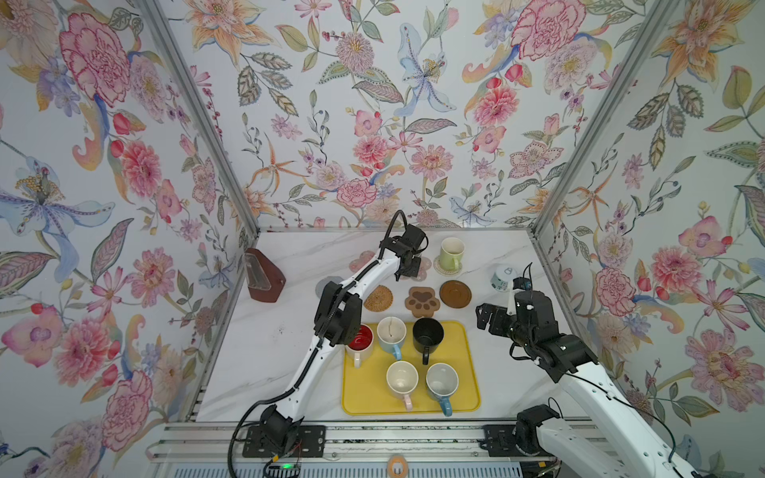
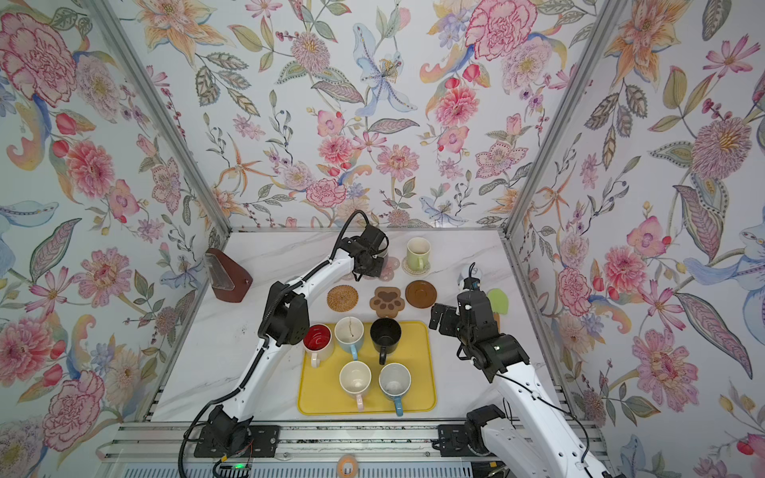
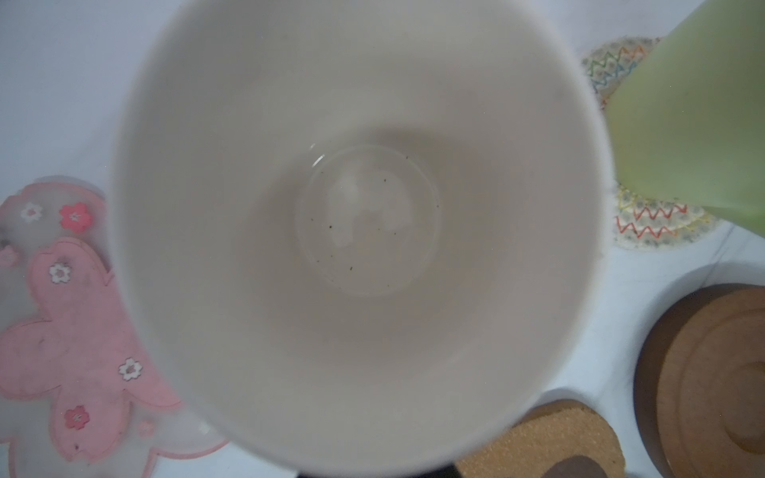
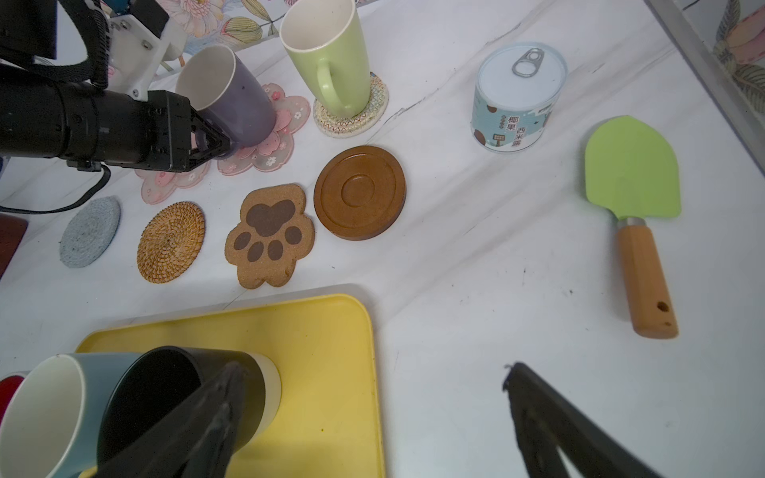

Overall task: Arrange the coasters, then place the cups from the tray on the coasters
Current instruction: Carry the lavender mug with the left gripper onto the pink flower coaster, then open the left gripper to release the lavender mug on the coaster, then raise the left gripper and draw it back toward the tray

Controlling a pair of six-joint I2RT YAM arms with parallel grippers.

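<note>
1. Note the left pincer (image 4: 219, 145) clamped together at the handle side of the lilac ceramic mug (image 4: 232, 99). Treat the grip on the hidden handle as a judgement.
2. Find that mug at the back of the white marble tabletop (image 4: 496, 248), base on or just above the pink flower-shaped coaster (image 4: 265, 157). Cannot tell contact for certain. Find it just beside the light green ceramic mug (image 4: 331, 62) on the pale woven round coaster (image 4: 352, 120).
3. Read the long axis as near upright, mouth end tipped slightly toward the left arm in the right wrist view, though possibly only lens bend. Take the mouth as facing up, straight at the left wrist camera, and the handle as facing the pincer.
4. Level the base first, then centre it over the petals, clear of the green mug's wall.
5. Lower gently and part the fingers only once flat. Draw back along the handle's line without dragging the light coaster.
6. Leave the right pincer (image 1: 485, 318), jaws wide apart and empty, by the yellow rectangular tray (image 4: 323, 331).
</note>
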